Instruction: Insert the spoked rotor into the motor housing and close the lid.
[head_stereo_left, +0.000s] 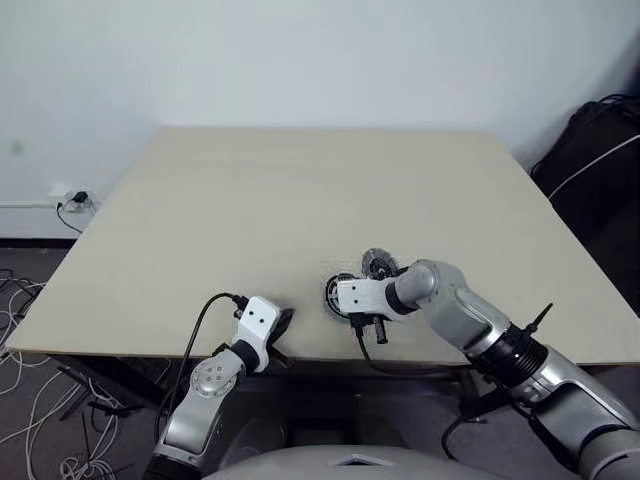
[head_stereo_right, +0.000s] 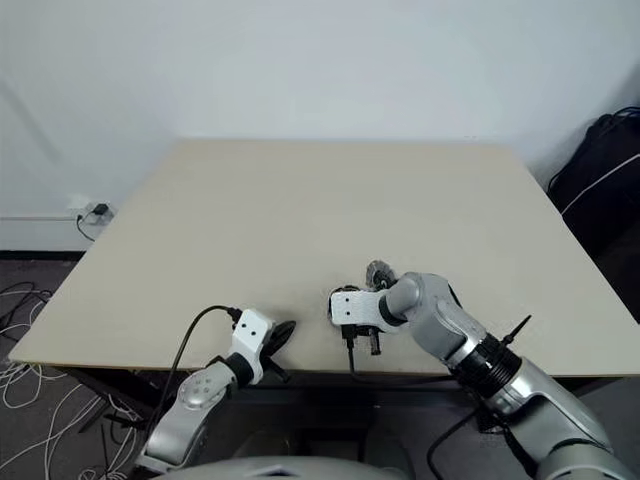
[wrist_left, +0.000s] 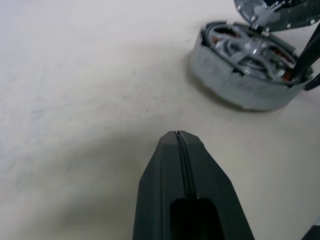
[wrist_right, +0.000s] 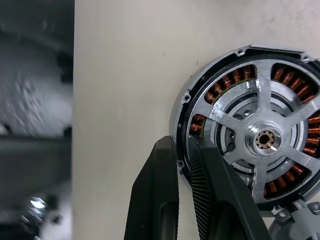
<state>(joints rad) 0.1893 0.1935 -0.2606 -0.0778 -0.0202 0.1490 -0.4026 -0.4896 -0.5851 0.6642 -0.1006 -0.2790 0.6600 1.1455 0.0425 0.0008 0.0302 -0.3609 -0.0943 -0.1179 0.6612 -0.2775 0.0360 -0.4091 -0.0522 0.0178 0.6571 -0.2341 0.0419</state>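
Note:
The motor housing (wrist_right: 186, 97), a short silver cup with copper windings, sits on the table near its front edge (head_stereo_left: 335, 296). The spoked rotor (wrist_right: 264, 140) lies inside it, hub up, also seen in the left wrist view (wrist_left: 250, 47). My right gripper (wrist_right: 181, 147) points down and is shut on the housing's near rim, one finger inside and one outside. The lid (head_stereo_left: 378, 263), a ribbed silver disc, rests just behind the housing. My left gripper (wrist_left: 177, 135) (head_stereo_left: 283, 322) is shut and empty, low over the table to the left of the housing.
The beige table (head_stereo_left: 300, 190) stretches far back and to both sides. Its front edge runs close under both grippers. A black bag (head_stereo_left: 600, 150) stands off the right side. A wall socket and cables (head_stereo_left: 75, 203) are at the left.

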